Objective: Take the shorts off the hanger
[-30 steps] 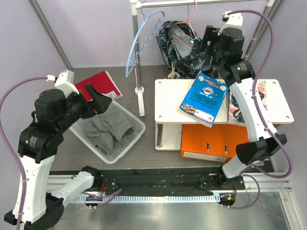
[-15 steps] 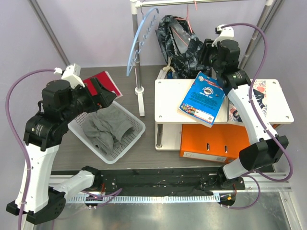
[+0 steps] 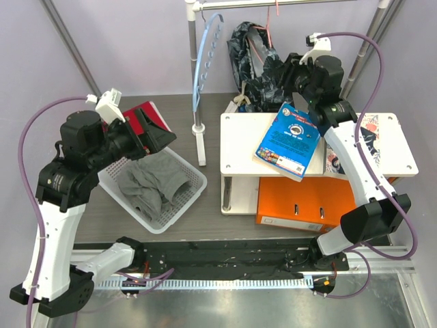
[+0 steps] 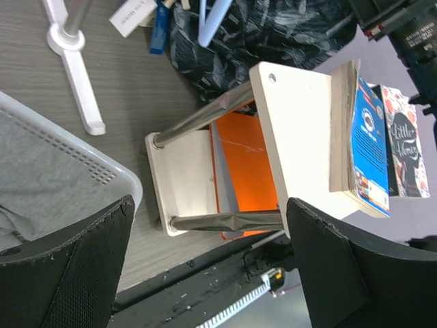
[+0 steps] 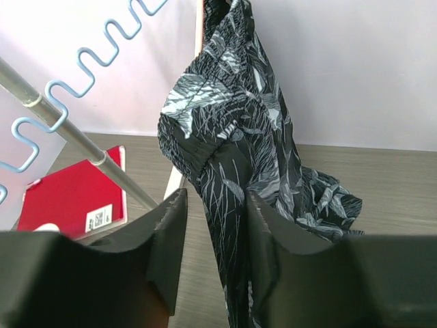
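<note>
Caught the right tool (image 3: 287, 68) up high beside the rack (image 3: 199, 140), nosed against the shorts (image 3: 259, 78). Found its fingers (image 5: 164, 253) drawn near each other in the wrist view, only a narrow gap between them, with the black, grey-white marbled cloth hanging right in that gap. Could not tell pinched from merely touched. Traced the shorts upward to the hanger (image 3: 271, 24), thin and pink-red, hooked over the rack's top bar, and downward to lower folds slumped on the desk (image 3: 212, 219) behind the white shelf (image 3: 239, 147). Spotted a light-blue hanger (image 3: 202, 65) on the same bar, just left of the shorts. Then over to the left tool (image 3: 156, 131): saw it spread wide apart, nothing between its fingers, poised by the far rim of the white basket (image 3: 179, 205). Noted a grey garment (image 3: 147, 186) bunched inside that basket and a red notebook (image 3: 141, 114) flat on the desk just behind the tool. Picked out a blue book (image 3: 290, 140) lying on the shelf top, a second book (image 4: 403, 147) just beside it, and an orange folder (image 3: 290, 201) tucked under the shelf.
</note>
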Controlling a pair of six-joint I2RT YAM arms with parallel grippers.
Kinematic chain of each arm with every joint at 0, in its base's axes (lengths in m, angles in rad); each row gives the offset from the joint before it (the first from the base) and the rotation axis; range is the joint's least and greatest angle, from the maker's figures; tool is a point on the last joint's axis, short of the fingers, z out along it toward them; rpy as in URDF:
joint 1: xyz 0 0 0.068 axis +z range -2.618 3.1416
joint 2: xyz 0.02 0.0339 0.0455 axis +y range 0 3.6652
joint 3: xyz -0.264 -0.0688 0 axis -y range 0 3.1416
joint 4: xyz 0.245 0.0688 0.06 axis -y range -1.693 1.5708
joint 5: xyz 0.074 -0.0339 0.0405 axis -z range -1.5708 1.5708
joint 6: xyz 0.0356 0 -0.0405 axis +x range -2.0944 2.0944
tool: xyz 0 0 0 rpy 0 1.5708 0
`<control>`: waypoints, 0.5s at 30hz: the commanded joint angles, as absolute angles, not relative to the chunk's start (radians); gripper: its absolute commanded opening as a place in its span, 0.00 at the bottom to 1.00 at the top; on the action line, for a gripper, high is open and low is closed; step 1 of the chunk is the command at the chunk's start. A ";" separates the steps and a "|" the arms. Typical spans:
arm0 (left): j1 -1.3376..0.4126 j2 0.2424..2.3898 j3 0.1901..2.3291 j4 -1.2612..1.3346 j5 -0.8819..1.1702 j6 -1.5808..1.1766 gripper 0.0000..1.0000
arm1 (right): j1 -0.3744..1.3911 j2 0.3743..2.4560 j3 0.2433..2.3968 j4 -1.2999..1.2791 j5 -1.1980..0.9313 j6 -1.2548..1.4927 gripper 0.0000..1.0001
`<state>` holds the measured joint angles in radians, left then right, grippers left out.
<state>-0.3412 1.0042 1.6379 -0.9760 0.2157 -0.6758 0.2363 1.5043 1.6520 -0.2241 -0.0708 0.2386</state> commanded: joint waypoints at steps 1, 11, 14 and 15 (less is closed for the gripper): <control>-0.345 1.020 1.674 -0.898 0.366 -0.710 0.92 | 0.238 1.477 1.649 -0.219 -0.064 0.247 0.48; -0.344 1.039 1.674 -0.945 0.353 -0.723 0.96 | 0.244 1.500 1.663 -0.233 -0.057 0.261 0.31; -0.345 1.019 1.663 -0.951 0.322 -0.710 0.96 | 0.262 1.522 1.704 -0.265 -0.052 0.285 0.22; -0.345 1.014 1.660 -0.953 0.318 -0.707 0.96 | 0.270 1.529 1.722 -0.274 -0.048 0.291 0.19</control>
